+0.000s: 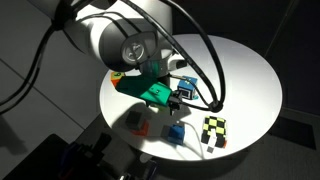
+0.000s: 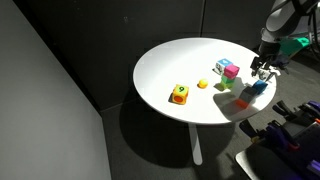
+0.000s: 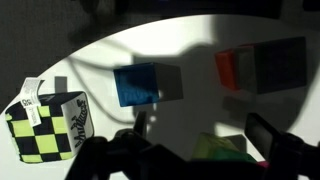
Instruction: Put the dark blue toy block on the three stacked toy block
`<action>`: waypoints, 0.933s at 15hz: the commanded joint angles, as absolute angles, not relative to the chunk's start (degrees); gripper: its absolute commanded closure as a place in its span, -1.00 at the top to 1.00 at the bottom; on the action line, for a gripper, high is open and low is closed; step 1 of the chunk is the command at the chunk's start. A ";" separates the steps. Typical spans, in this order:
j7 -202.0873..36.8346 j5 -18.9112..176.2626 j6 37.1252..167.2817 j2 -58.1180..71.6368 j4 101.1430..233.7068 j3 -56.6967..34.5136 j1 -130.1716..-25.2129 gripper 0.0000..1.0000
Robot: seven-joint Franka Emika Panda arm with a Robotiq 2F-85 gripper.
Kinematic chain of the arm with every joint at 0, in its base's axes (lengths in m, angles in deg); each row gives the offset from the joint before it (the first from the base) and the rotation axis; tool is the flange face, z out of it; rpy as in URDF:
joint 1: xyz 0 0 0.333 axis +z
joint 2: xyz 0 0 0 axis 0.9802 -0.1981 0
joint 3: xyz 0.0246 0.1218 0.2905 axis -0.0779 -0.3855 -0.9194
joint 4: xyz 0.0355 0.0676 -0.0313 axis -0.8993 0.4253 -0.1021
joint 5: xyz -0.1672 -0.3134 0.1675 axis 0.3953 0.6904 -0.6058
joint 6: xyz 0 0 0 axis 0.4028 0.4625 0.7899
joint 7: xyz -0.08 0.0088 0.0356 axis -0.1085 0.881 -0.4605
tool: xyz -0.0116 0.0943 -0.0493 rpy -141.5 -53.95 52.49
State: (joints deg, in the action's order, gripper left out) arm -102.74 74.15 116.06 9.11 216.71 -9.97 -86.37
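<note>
The dark blue toy block [image 3: 140, 84] lies on the white table ahead of my gripper in the wrist view. It also shows in both exterior views [image 1: 177, 131] [image 2: 258, 88]. The stack, magenta on top with green below [image 2: 227, 69], stands to the left of the gripper [image 2: 262, 70] in an exterior view. My gripper [image 3: 200, 135] hangs above the table with its fingers wide apart and holds nothing. A green shape with a pink edge [image 3: 222, 150] sits low between the fingers. I cannot tell what it is.
A yellow-and-black checkered cube [image 3: 50, 120] [image 1: 214, 130] lies beside the blue block, and a red-and-grey block [image 3: 232, 68] [image 1: 143, 127] on its other side. A small orange ball [image 1: 117, 75] and a yellow-orange block [image 2: 179, 94] lie farther off. The table edge [image 1: 250, 140] is close.
</note>
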 commanded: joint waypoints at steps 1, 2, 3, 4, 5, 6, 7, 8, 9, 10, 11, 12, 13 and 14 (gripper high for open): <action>-104.53 74.74 120.40 6.90 216.42 -10.24 -87.70 1.00; -104.67 74.77 121.35 6.36 216.49 -10.32 -87.89 1.00; -104.61 74.96 122.38 5.74 216.59 -10.31 -88.03 1.00; -104.53 75.15 123.26 5.16 216.68 -10.29 -88.15 1.00; -104.59 75.23 124.01 4.62 216.73 -10.31 -88.38 1.00; -104.66 75.30 124.59 4.16 216.76 -10.34 -88.60 1.00; -104.68 75.46 125.44 3.63 216.86 -10.26 -88.84 1.00; -104.69 75.79 126.16 3.13 216.84 -10.10 -89.06 1.00; -104.65 76.24 126.81 2.61 216.75 -9.95 -89.27 1.00; -104.80 76.58 127.11 2.00 216.43 -9.91 -89.73 1.00; -104.90 76.72 127.40 1.57 216.31 -10.01 -90.21 1.00; -104.96 76.85 127.65 1.06 216.13 -10.00 -90.67 1.00; -104.95 76.90 127.73 0.64 215.98 -9.99 -91.08 1.00; -104.92 77.01 127.84 0.22 215.84 -9.97 -91.46 1.00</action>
